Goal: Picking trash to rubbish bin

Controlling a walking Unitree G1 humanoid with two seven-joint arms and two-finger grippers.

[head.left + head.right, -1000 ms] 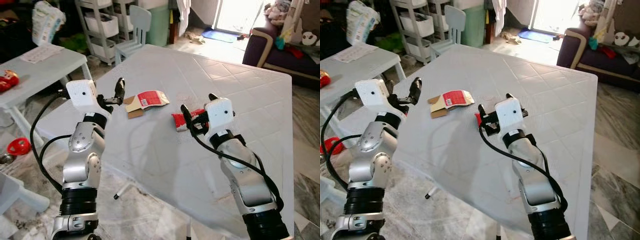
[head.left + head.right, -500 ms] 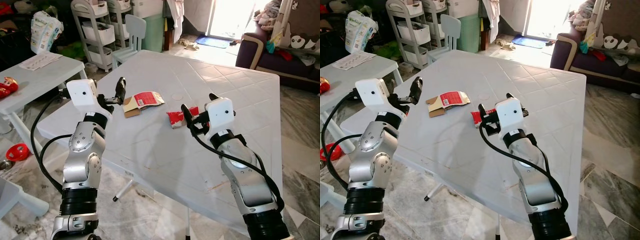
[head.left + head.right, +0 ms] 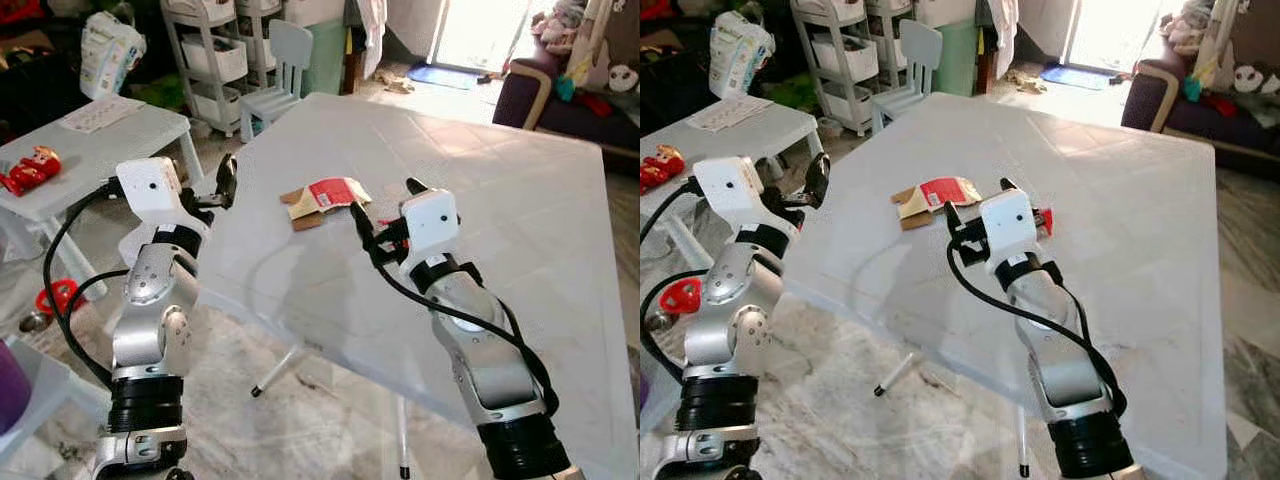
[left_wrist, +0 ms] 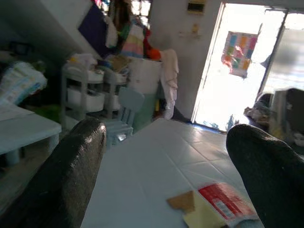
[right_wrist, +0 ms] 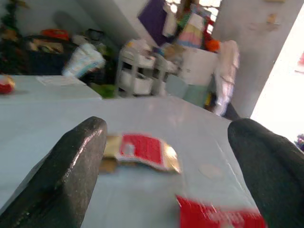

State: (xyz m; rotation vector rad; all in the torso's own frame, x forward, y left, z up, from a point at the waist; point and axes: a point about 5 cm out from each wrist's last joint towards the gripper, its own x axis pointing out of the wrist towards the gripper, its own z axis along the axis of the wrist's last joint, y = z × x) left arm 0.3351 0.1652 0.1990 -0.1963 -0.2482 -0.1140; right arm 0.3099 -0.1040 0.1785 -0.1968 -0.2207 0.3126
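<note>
Camera has swung; both tools, left (image 3: 222, 184) and right (image 3: 383, 218), stay apart over the white table (image 3: 520, 210).

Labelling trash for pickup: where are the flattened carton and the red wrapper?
flattened carton (image 3: 325, 196), left eye view, red printed panel.
red wrapper (image 5: 216, 214), right wrist view, middle of the red face.

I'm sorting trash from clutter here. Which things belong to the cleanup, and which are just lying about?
Job:
- flattened red-and-tan carton on the white table
- red wrapper, ahead of the open right tool
- left tool, open, at the table's edge

Lying about:
- red toy on the side table
- storage cart
- small chair
</note>
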